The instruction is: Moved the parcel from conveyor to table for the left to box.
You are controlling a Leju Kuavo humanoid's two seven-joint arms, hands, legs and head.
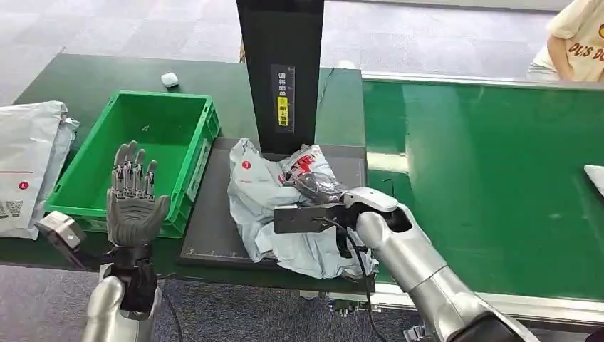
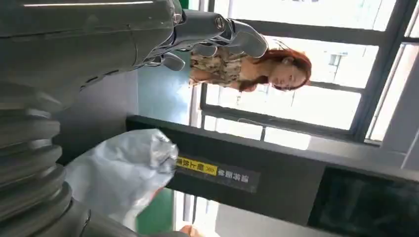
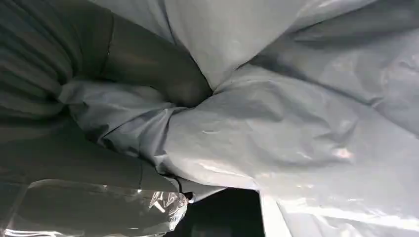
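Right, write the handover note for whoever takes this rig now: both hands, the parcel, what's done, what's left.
Right robot hand: grips the grey parcel, which lies on the dark mat between green crate and conveyor.
Left robot hand: raised, fingers spread, holding nothing, in front of the crate.
Done: parcel is off the conveyor and on the table.
Left: right releases; left picks the parcel up and boxes it in the crate.

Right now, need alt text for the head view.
The right hand grips a crumpled grey parcel lying on a dark mat in front of a black post. The left hand is raised open, palm showing, before an empty green bin; a green conveyor runs at right.
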